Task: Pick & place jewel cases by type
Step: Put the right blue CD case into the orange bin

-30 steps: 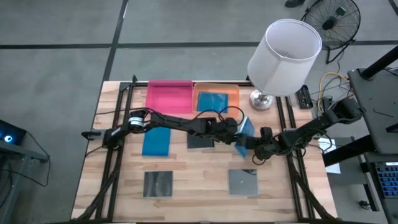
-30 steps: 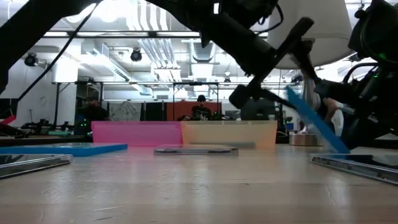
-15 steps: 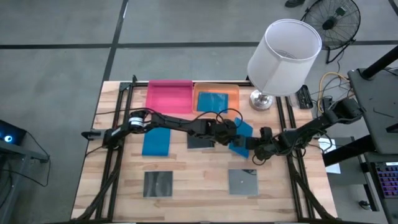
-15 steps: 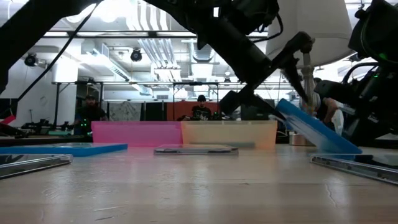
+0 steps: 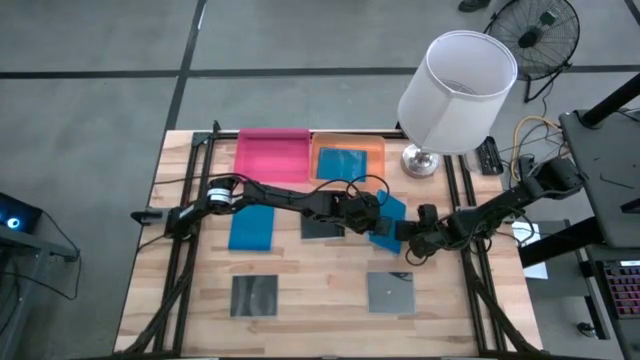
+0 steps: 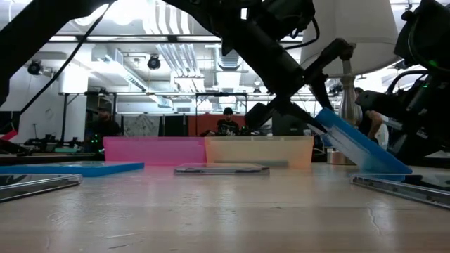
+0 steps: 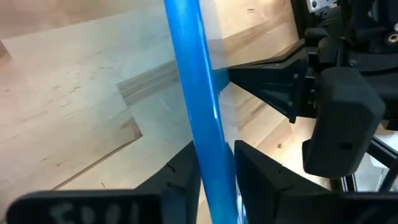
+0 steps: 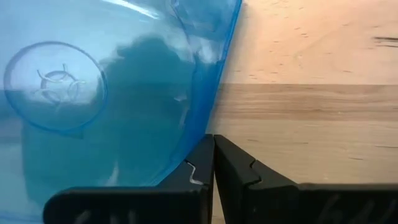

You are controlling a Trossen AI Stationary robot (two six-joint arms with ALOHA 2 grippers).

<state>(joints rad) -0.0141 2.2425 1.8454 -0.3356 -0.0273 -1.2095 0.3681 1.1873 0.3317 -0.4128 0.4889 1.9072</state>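
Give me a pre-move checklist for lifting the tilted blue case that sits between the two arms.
1. Left gripper fingers straddle the tilted blue case edge: ok.
2. Left grip fully clamped: cannot tell.
3. Right gripper shut, fingertips at the case's edge: ok.
4. Case off the table: not ok; the low view shows its lower edge resting on the wood.
5. Orange tray already holds one blue case: ok.
6. Lamp stands near the tray: cannot tell clearance.

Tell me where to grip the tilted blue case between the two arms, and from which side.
Grip the tilted blue case by its raised thin edge, coming from the left arm's side. It leans with its low edge on the table, so only the lifted edge is free. The left pincer already straddles that edge; the right pincer props it.
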